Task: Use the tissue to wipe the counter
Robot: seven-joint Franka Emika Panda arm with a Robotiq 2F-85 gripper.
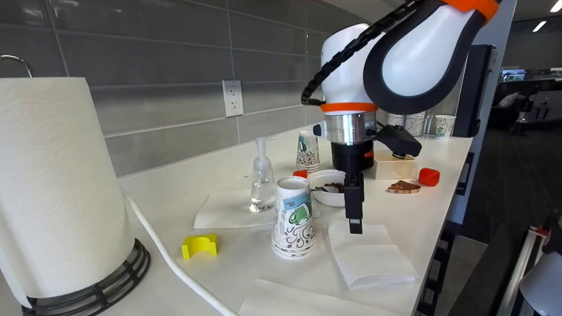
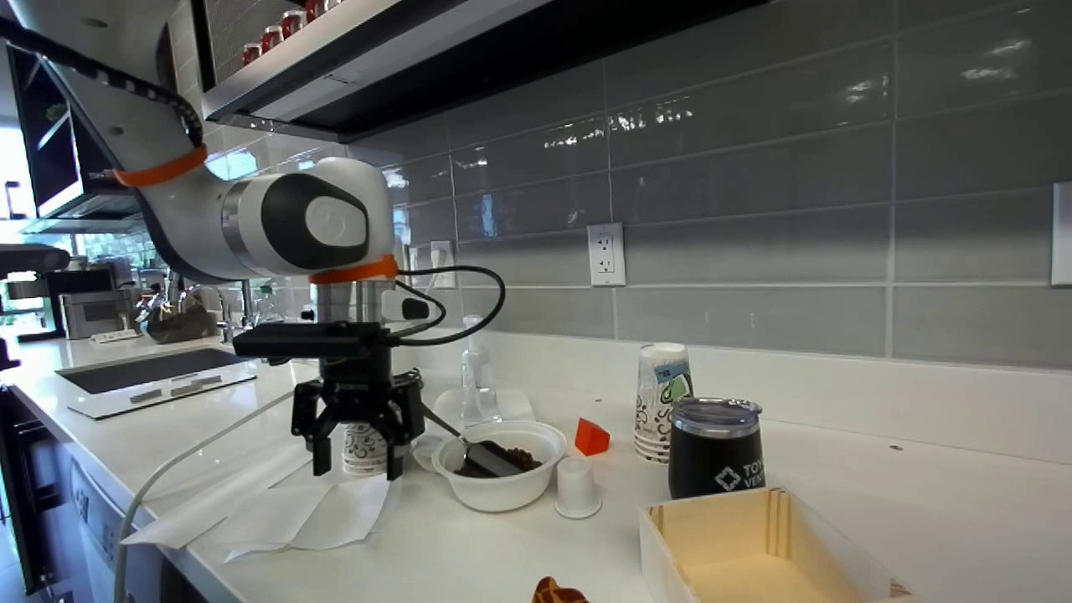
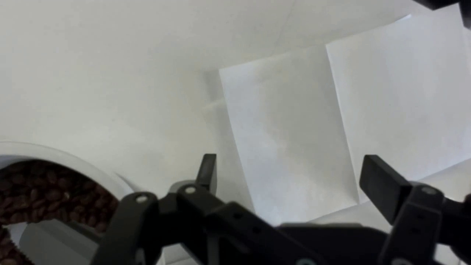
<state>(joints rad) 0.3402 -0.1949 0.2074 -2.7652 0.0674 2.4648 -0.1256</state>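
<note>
On the counter (image 1: 241, 261), the tissue (image 1: 373, 263) slants lengthwise toward the front edge (image 1: 444, 219), gripper (image 2: 358, 461) spread above.

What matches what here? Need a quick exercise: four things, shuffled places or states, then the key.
Things
1. tissue
2. pump bottle
3. bowl
4. jaws

Places or states
A. apart, nothing gripped between them
B. holds brown bean-like pieces
C. folded, lying on the counter
D. standing on a flat white sheet

Pairs: 1-C, 2-D, 3-B, 4-A
</note>
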